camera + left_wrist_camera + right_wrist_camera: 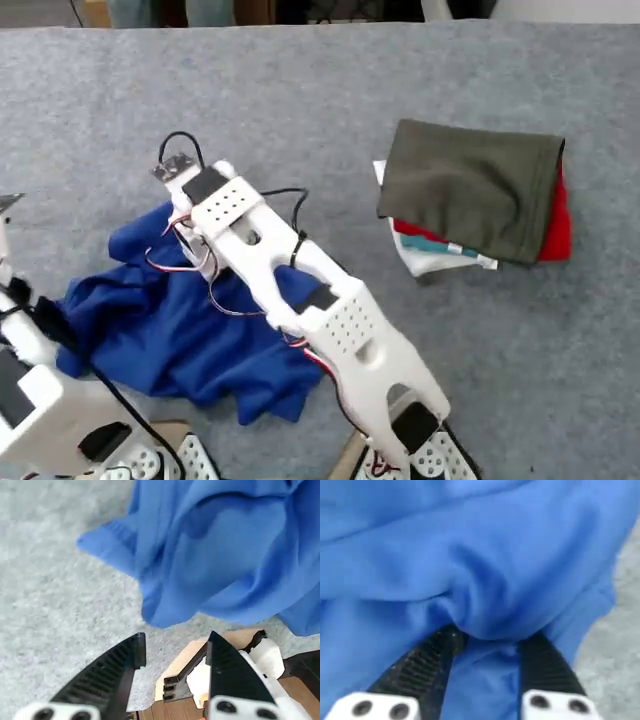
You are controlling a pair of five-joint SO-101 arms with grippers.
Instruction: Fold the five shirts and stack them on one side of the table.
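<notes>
Currently straddling a ridge of the blue shirt [150, 320] with the right gripper [490, 636], jaws part-open, probably setting up a pinch for spreading. Holding the left gripper [175, 641] open and empty near the hem, likely for the second corner

Bare table [340, 120] lies between the crumpled blue shirt [150, 330] and the folded stack [470, 190].

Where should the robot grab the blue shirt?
Probably the hemmed corner sticking out onto the grey table. The rest of the blue shirt is bunched up, but this corner lies free with bare table beside it, so the open left pincer could come in from that side and pinch its edge.
</notes>
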